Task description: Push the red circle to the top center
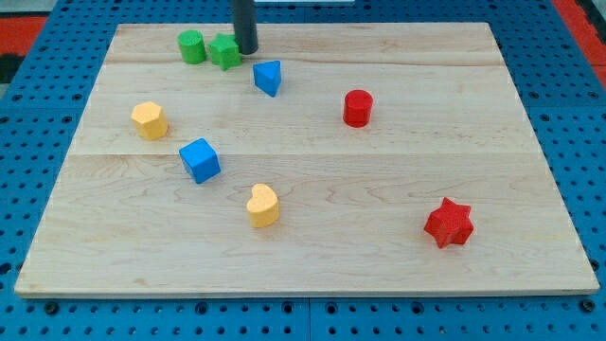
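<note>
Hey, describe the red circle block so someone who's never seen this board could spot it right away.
Start at the wooden board and look right of centre in its upper half. The red circle stands there alone, a short upright cylinder, well right of my tip. The only other red piece, the red star, is spiky and sits near the bottom right.

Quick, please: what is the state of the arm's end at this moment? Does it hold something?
My tip: a bare rod that holds nothing, right beside the green block at the view's top, far from the red circle.
</note>
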You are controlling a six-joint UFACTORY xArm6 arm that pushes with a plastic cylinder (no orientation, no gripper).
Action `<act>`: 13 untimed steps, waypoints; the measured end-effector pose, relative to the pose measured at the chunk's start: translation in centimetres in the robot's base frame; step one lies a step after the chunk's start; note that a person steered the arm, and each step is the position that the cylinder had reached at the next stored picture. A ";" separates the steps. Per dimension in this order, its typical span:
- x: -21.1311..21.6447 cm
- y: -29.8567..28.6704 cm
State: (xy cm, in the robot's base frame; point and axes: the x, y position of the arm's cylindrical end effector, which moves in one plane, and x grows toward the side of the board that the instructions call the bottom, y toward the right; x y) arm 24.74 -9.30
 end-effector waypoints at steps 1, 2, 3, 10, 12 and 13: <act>0.6 -1.0; 0.6 -1.8; 0.6 -5.7; 17.1 23.6; 16.9 17.7; 14.7 15.5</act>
State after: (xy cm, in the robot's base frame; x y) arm 39.48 6.22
